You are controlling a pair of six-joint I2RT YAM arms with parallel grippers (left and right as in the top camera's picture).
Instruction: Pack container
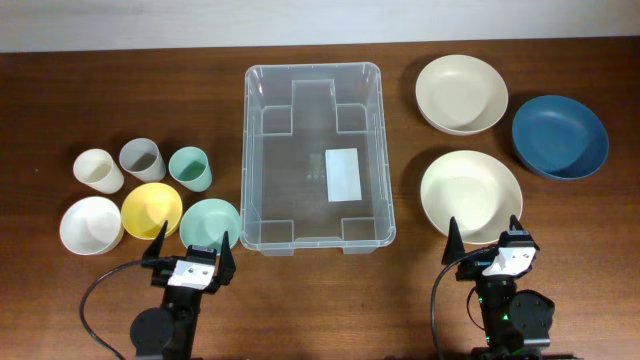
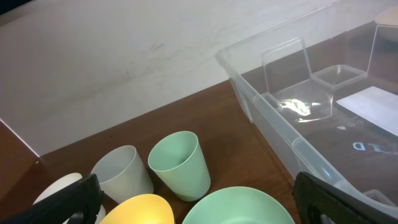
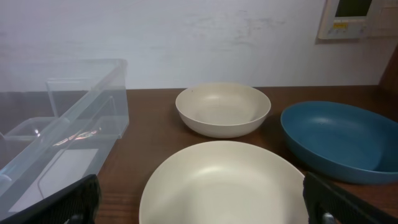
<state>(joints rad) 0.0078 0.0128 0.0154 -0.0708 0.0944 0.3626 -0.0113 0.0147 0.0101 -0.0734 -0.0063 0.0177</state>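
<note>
The clear plastic container [image 1: 256, 150] sits empty at the table's middle, with a white label [image 1: 344, 173] on its bottom; it also shows in the left wrist view [image 2: 292, 140] and the right wrist view [image 3: 74, 124]. My left gripper [image 1: 191, 250] is open and empty, near the front edge in front of the green bowl [image 1: 210, 222]. My right gripper [image 1: 484, 236] is open and empty, just in front of the near cream bowl [image 1: 470, 192].
Left of the container stand a cream cup [image 1: 98, 170], a grey cup [image 1: 142, 158], a green cup [image 1: 189, 168], a white bowl [image 1: 91, 225] and a yellow bowl [image 1: 151, 209]. Right of it are a far cream bowl [image 1: 461, 93] and a blue bowl [image 1: 559, 135].
</note>
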